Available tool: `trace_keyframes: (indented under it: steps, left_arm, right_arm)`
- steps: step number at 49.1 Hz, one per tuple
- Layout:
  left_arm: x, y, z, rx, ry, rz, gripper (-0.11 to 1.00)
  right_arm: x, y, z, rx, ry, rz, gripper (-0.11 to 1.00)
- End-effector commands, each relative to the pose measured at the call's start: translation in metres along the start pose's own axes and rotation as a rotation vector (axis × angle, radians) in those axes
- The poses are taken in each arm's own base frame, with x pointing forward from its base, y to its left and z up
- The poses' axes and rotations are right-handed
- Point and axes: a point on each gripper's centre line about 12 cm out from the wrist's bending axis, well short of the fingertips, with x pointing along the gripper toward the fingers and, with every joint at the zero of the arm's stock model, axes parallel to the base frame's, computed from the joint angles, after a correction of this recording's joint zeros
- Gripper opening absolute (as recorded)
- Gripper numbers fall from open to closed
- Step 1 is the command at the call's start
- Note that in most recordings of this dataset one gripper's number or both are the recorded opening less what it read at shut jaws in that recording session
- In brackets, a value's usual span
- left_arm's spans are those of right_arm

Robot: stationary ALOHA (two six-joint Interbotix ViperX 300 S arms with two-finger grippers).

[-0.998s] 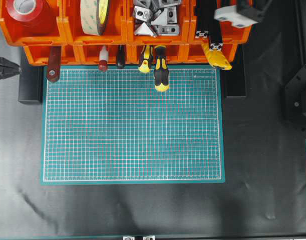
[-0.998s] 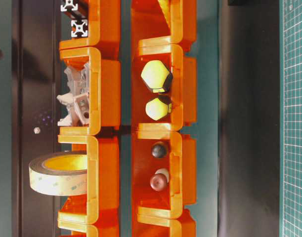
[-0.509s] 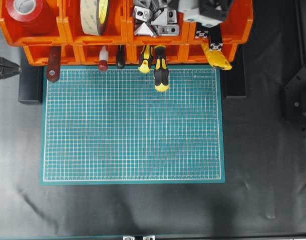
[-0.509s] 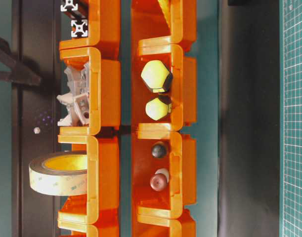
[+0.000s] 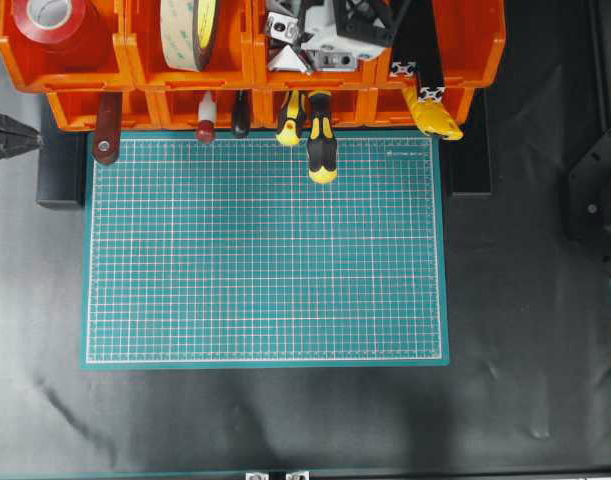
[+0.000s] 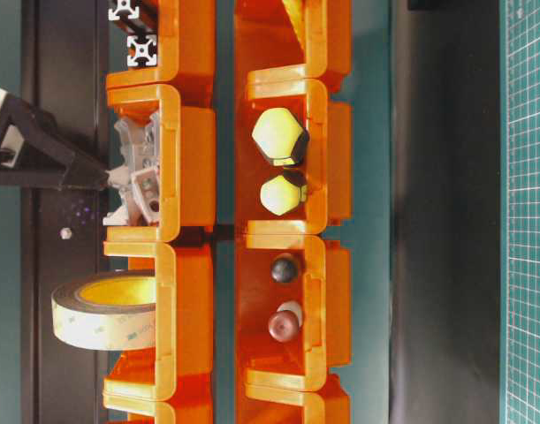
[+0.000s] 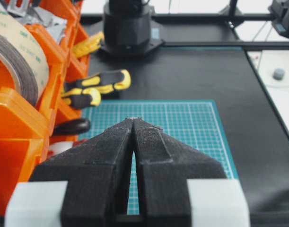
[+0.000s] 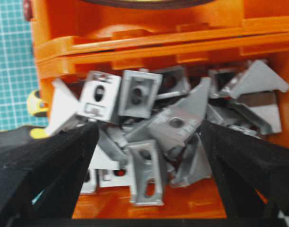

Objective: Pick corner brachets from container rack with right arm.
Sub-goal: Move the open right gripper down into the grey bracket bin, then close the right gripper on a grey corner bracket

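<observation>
The right end effector has been brought over the bin of corner brachets from the 3 o'clock side of the overhead view, and its fingers have been spread wide. A black finger is seen at each side of the pile, so a grab is likely next. Nothing is held yet.

Nearest in the overhead view, the green mat is laid on the desk. At 12 o'clock, the container rack is set. Screwdrivers are kept in its low bins. In the top bins, red tape, a tape roll and the brachets are kept. The left end effector is pressed shut and empty.
</observation>
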Motion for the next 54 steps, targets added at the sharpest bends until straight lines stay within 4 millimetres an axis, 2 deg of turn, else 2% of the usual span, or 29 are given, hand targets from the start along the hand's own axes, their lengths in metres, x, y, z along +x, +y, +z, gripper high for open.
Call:
trace_keyframes:
  steps: [1,27,38,44,51,54]
  left_arm:
    - [-0.001,0.000,0.012,-0.002,-0.031,0.000,0.00]
    - [-0.001,0.000,0.012,-0.002,-0.031,0.000,0.00]
    - [-0.003,0.000,0.014,-0.002,-0.040,0.001,0.00]
    - [-0.003,0.001,0.013,0.001,-0.040,0.005,0.00]
    - [-0.004,0.001,0.014,0.000,-0.041,0.006,0.00]
    - [-0.004,0.001,0.014,-0.001,-0.041,0.006,0.00]
  right_arm:
    - [-0.014,-0.005,0.003,0.008,-0.032,-0.009,0.85]
    - [0.019,-0.008,0.002,0.016,0.041,0.003,0.85]
    - [0.019,-0.008,-0.004,0.037,0.090,0.012,0.82]
    - [0.018,-0.007,-0.008,0.057,0.129,0.019,0.67]
    - [0.016,-0.005,-0.007,0.078,0.118,0.017,0.34]
    - [0.017,-0.003,-0.004,0.075,0.101,0.016,0.32]
